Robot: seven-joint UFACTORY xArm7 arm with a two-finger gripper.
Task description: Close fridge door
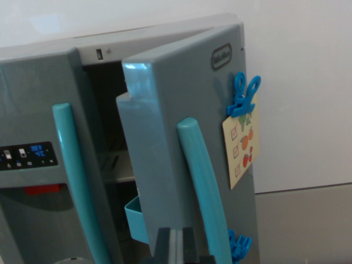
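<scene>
The grey plastic toy fridge's right-hand door [181, 126] stands ajar, its teal curved handle [204, 187] facing outward. The dark gripper [177, 248] sits low against it, its spread unclear. Next, I'd judge, a steady push inward.

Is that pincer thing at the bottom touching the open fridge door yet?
Cannot tell. In the wrist view the pincer overlaps the open door near its teal handle, but no contact or gap shows.

Grey fridge [33, 110] with teal handles [206, 187]; blue clip [243, 94] holding cream card [241, 148] printed with red and orange fruit.
</scene>
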